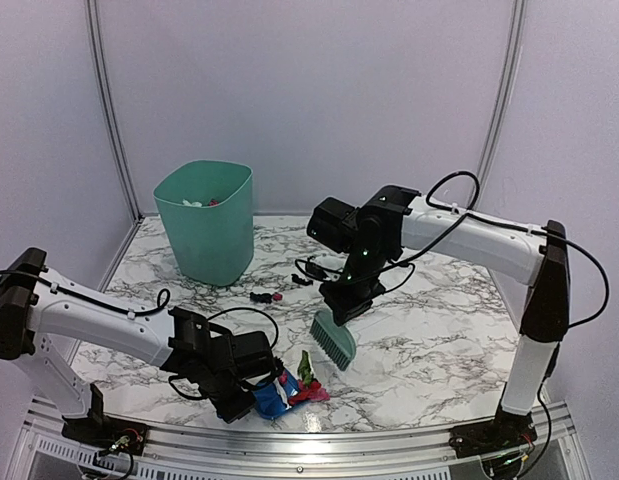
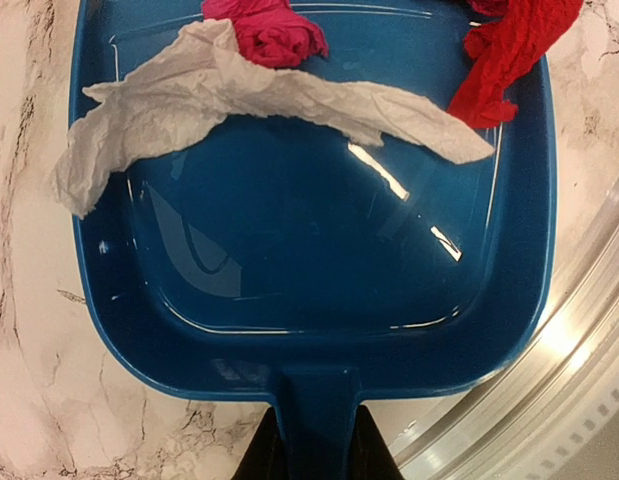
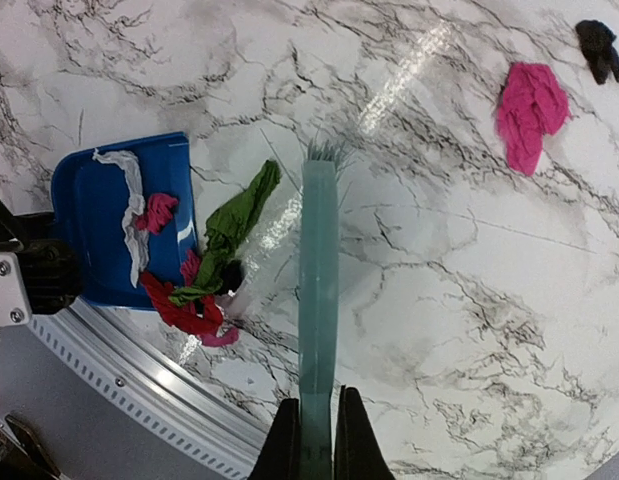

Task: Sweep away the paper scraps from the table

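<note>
left gripper [image 2: 317, 455] is clamping shut on the dustpan [image 2: 319, 300] handle, right gripper [image 3: 316, 440] is pinching the brush [image 3: 319, 280] handle, paper scraps [image 3: 139, 215] are lying inside the dustpan just ahead of the left jaws, green scrap [image 3: 234, 225] hanging at the dustpan's mouth, pink scrap [image 3: 530, 110] and black scrap [image 3: 597, 48] sitting well away from the dustpan on the table [image 3: 439, 300].

There are two robot arms, the left arm [image 1: 99, 322] and the right arm [image 1: 479, 235]. There is one table [image 1: 439, 340], one blue dustpan [image 2: 319, 250], one green brush [image 3: 318, 280] and one green bin [image 1: 209, 240]. I can count at least seven paper scraps [image 1: 305, 368]: one white scrap [image 3: 129, 190], one green scrap [image 3: 234, 225], one red scrap [image 3: 184, 312], one black scrap [image 3: 597, 48] and three pink scraps [image 3: 157, 210] [image 3: 531, 108] [image 3: 221, 338]. The bits inside the bin are too small to count
</note>
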Controlling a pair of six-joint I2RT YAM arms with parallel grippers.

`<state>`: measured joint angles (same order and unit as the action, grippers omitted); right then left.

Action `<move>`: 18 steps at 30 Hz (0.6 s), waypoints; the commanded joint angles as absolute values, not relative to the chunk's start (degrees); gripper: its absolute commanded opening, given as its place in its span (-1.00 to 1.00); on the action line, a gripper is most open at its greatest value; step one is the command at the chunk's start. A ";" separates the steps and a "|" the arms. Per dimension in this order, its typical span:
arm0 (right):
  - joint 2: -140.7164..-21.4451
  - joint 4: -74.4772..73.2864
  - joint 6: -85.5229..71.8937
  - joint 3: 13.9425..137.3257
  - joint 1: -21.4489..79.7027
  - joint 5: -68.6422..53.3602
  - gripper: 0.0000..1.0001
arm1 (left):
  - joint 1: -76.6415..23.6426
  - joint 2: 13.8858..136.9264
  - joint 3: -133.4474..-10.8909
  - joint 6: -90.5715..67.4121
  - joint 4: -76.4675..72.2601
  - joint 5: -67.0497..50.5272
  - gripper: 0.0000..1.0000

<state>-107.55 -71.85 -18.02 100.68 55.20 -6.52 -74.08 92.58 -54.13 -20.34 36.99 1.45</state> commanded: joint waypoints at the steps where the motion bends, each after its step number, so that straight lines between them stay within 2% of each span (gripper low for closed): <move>1: -103.54 -77.50 -20.21 100.04 55.15 -4.19 -1.00 | -73.79 92.19 -52.91 -20.13 39.20 0.26 -1.00; 18: -108.86 -73.36 -30.73 100.72 58.09 -11.25 -1.00 | -73.74 95.27 -55.18 -17.92 39.77 0.18 -1.00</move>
<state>-107.37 -76.36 -28.14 98.72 57.71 -9.19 -74.08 93.36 -54.59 -19.05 37.28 1.45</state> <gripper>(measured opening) 0.038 0.148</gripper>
